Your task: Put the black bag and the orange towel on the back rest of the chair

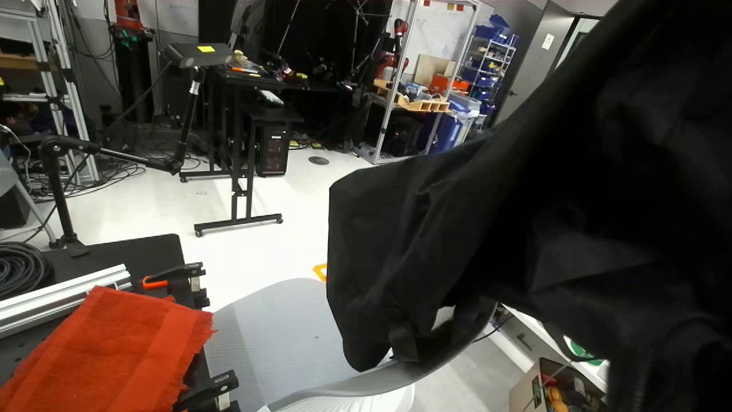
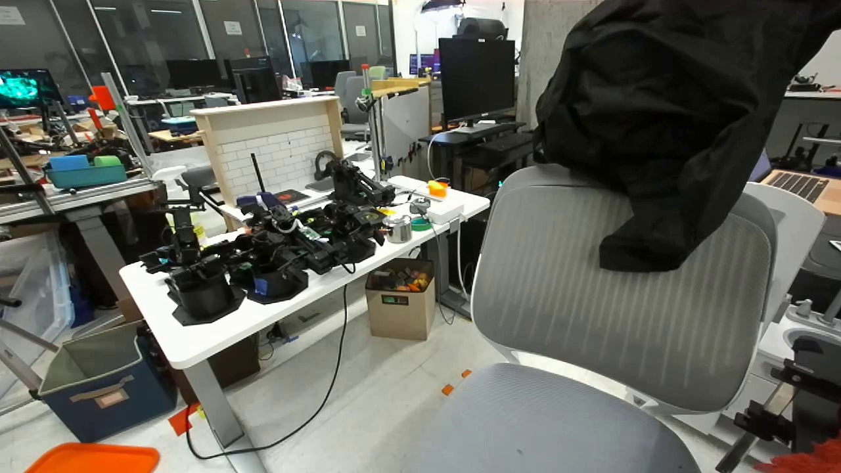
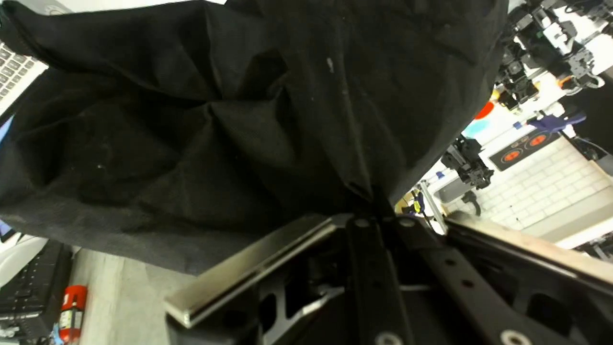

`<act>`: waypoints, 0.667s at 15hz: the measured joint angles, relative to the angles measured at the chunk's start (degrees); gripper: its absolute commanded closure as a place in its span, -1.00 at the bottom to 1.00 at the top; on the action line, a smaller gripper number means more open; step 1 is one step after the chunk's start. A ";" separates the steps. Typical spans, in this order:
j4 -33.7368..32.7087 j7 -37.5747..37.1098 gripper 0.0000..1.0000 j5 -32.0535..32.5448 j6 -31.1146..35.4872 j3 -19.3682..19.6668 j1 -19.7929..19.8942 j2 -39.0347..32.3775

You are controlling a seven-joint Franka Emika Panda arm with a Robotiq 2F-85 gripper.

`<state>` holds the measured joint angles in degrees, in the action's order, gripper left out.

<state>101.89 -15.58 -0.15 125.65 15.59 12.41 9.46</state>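
The black bag (image 1: 412,246) (image 2: 663,112) hangs in loose folds over the top of the grey chair's back rest (image 2: 591,302). Its lower corner hangs in front of the back rest; I cannot tell how much it rests on it. My gripper (image 3: 376,213) is shut on a fold of the bag (image 3: 215,143) in the wrist view, and it is hidden or out of view in both exterior views. The orange towel (image 1: 114,349) lies on the black table beside the chair seat (image 1: 274,337). A bit of the towel (image 2: 811,456) shows at the bottom right corner in an exterior view.
Black clamps (image 1: 209,392) stick out from the edge of the black table (image 1: 143,246), near the chair. A white table (image 2: 315,289) bears several black robot arms. A beige bin (image 2: 401,312) stands under it. A laptop (image 2: 798,184) sits behind the chair.
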 measured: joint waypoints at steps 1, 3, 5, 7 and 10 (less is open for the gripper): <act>-0.04 0.34 0.98 -0.01 0.05 -0.08 -0.01 -1.23; 0.07 0.80 0.98 -0.07 0.13 -0.73 -0.31 -3.84; 0.40 0.96 0.98 -0.11 0.13 -1.64 -0.91 -6.27; 0.67 0.96 0.98 -0.11 0.13 -2.64 -1.41 -8.72; 0.55 0.96 0.98 -0.10 0.10 -3.39 -1.77 -12.28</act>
<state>102.44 -14.62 -0.25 125.75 12.20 10.64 -2.82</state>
